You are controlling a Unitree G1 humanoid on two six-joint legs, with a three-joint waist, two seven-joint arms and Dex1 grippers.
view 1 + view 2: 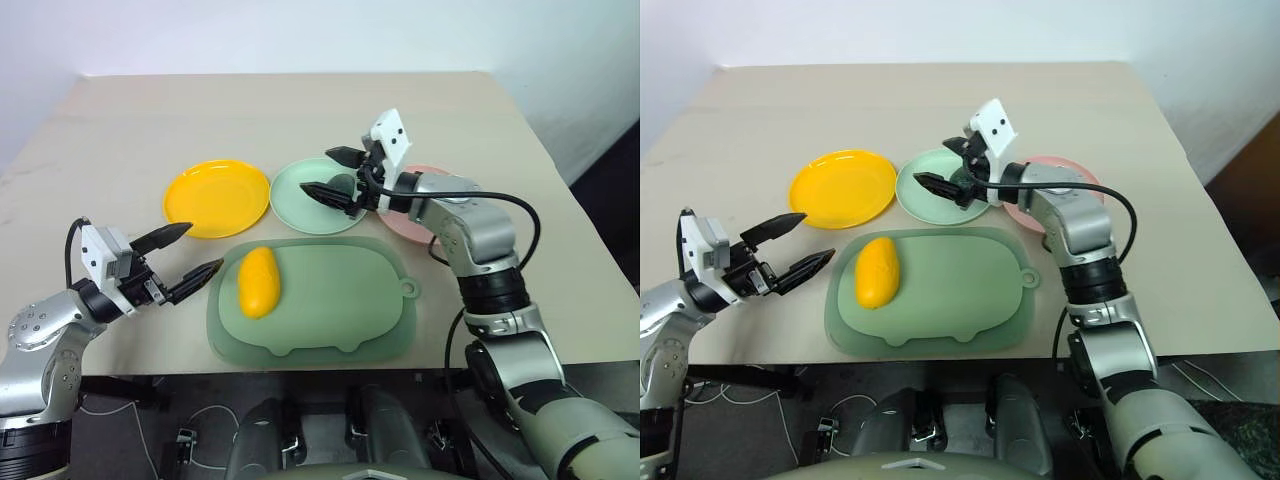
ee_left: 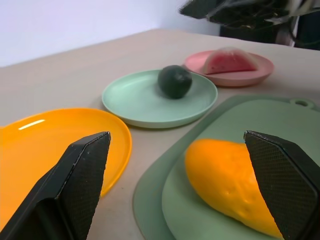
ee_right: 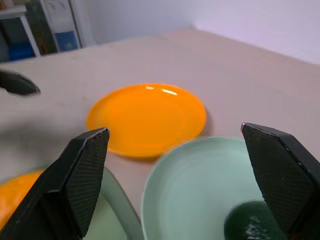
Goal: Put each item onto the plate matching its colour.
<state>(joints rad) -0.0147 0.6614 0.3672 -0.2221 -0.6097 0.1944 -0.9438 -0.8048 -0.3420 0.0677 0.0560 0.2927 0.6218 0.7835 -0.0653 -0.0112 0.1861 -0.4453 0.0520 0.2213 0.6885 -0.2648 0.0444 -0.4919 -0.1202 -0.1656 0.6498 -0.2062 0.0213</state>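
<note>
A: Mango (image 1: pixel 257 281) first: where is it lying?

B: On the left part of the large pale green mat (image 1: pixel 340 300), at the near edge of the desk (image 1: pixel 300 110). It lies on its side and nothing touches it. The yellow plate (image 1: pixel 216 197) is just beyond the mat, to the far left, and it is bare.

A: And the other two fruits?

B: The dark green avocado (image 2: pixel 175 81) sits on the mint green plate (image 1: pixel 300 195), which is the middle plate of the row. The watermelon wedge (image 2: pixel 231 61) lies on the pink plate (image 2: pixel 260 70) at the right end, red side facing the near left.

A: What are the hands doing?

B: The left hand (image 1: pixel 190 254) hangs level off the near left of the mat, pointing right toward the mango. Its two black fingers are spread wide and hold nothing; in the left wrist view the mango lies beyond the right finger, partly hidden behind it.

A: The right one?

B: The right hand (image 1: pixel 332 172) is above the mint green plate, pointing left, level. Its fingers are also spread wide and empty. The avocado is below it on the plate, not touched.

A: Do the plates touch?

B: Yellow and mint green sit just beside each other; I cannot tell whether the rims meet.
</note>
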